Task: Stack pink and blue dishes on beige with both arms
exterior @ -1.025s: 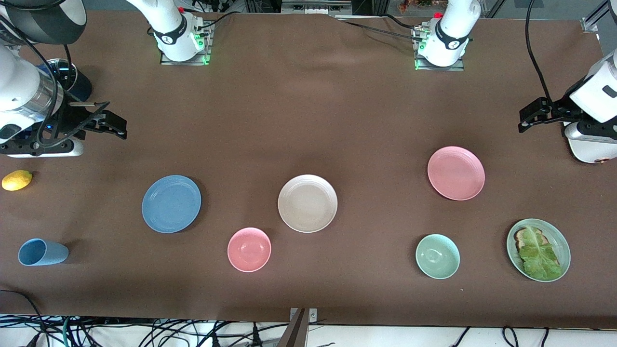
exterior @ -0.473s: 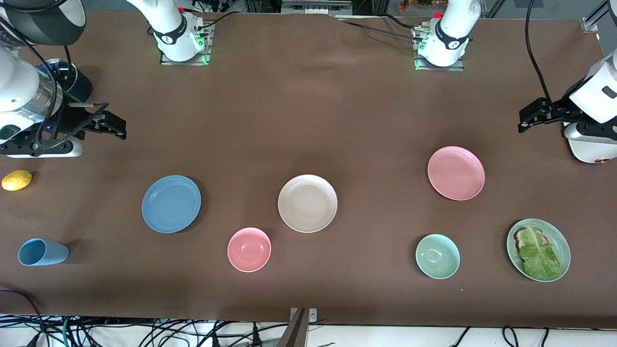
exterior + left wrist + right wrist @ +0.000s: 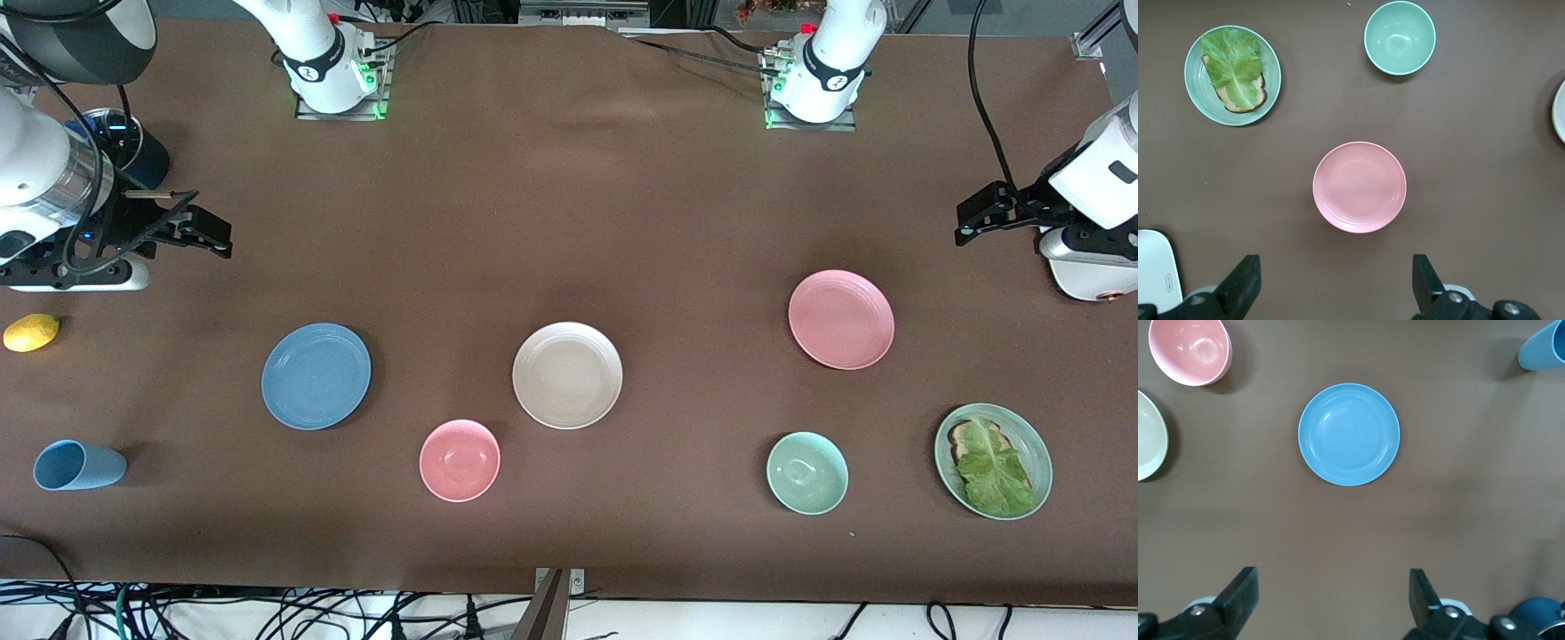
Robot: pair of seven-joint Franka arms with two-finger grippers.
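On the brown desk, three flat plates of equal size are laid apart from one another. At the middle, the beige plate is seen lying bare, with nothing stacked on it. Toward the right arm's end of the desk, the blue plate is placed flat, well apart from the beige one; it is also shown in the right wrist view. Toward the left arm's end, the pink plate is set a little farther from the front camera than the beige plate, and it is shown in the left wrist view.

The right tool is held up over bare desk at the right arm's end, with its fingers spread wide and nothing between them. The left tool is held up over bare desk at the left arm's end, likewise released and empty.

A pink bowl is found nearer to the front camera than the beige plate, between it and the blue plate. A green bowl and a green plate with lettuce are set nearer to the camera than the pink plate. A blue cup is laid on its side and a lemon is seen near the desk's edge at the right arm's end.
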